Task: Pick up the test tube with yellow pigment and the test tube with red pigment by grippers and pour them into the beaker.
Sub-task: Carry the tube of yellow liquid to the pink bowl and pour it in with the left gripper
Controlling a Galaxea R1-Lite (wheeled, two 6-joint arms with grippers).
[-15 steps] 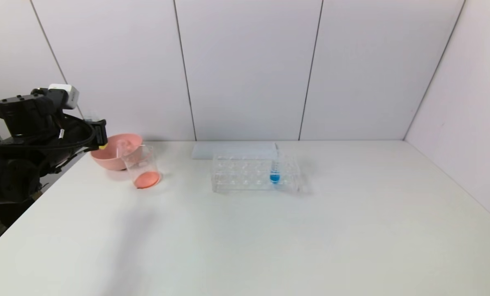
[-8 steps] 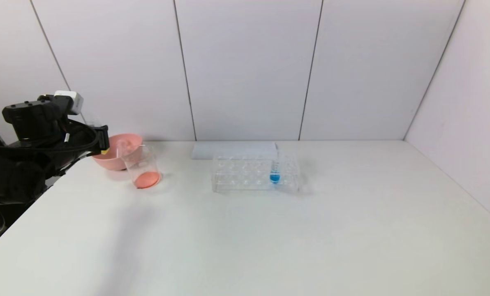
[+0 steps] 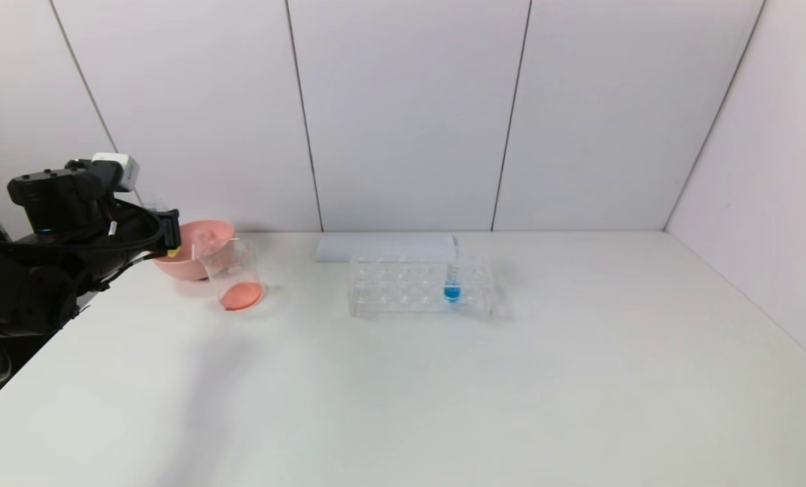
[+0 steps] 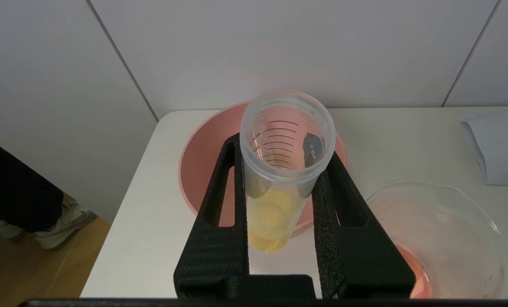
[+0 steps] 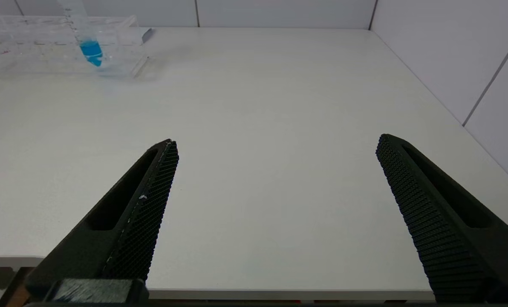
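Observation:
My left gripper [image 3: 170,233] is shut on the test tube with yellow pigment [image 4: 271,213], a clear graduated tube with a little yellow liquid at its base. It holds the tube roughly upright, off the table, at the near left rim of the pink bowl [image 3: 181,268]. The yellow also shows in the head view [image 3: 172,252]. The beaker [image 3: 234,277] stands just right of the bowl with orange-red liquid in its bottom; it also shows in the left wrist view [image 4: 441,230]. The test tube with red pigment is out of view. My right gripper [image 5: 276,140] is open and empty over the table's front edge.
A clear tube rack [image 3: 403,287] stands mid-table with one blue-liquid tube [image 3: 452,284] in it; both show in the right wrist view, rack [image 5: 32,47] and blue tube [image 5: 90,49]. A flat pale pad [image 3: 383,247] lies behind the rack. The table's left edge lies under my left arm.
My left gripper has sunk a little and shifted slightly right with the yellow tube in it. Nothing else has moved.

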